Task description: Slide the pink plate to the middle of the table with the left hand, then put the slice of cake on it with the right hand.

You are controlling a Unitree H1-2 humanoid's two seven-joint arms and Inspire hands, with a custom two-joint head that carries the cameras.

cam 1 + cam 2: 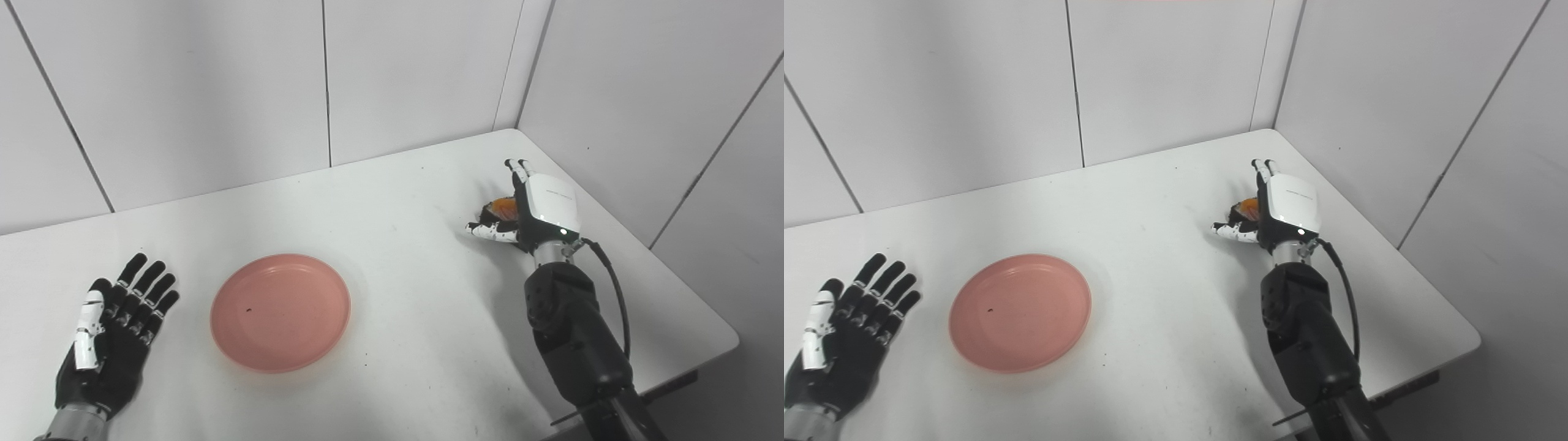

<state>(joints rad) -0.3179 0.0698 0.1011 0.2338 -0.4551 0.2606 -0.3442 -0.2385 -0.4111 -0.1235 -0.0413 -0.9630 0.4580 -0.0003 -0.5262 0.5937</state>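
Note:
The pink plate (280, 312) lies empty on the white table (404, 202), left of the table's middle. My left hand (116, 324) rests flat and open on the table to the left of the plate, apart from it. The slice of cake (505, 208), orange on top and dark below, sits near the far right corner. My right hand (548, 205) stands on edge against the cake's right side, palm toward it. Its fingers point straight away and its thumb lies in front of the cake. The fingers are not closed on the cake, and most of the cake is hidden by the hand.
White walls close off the table at the back and along the right. The table's right edge (704, 306) runs just right of my right arm. A black cable (618, 294) loops beside the right forearm.

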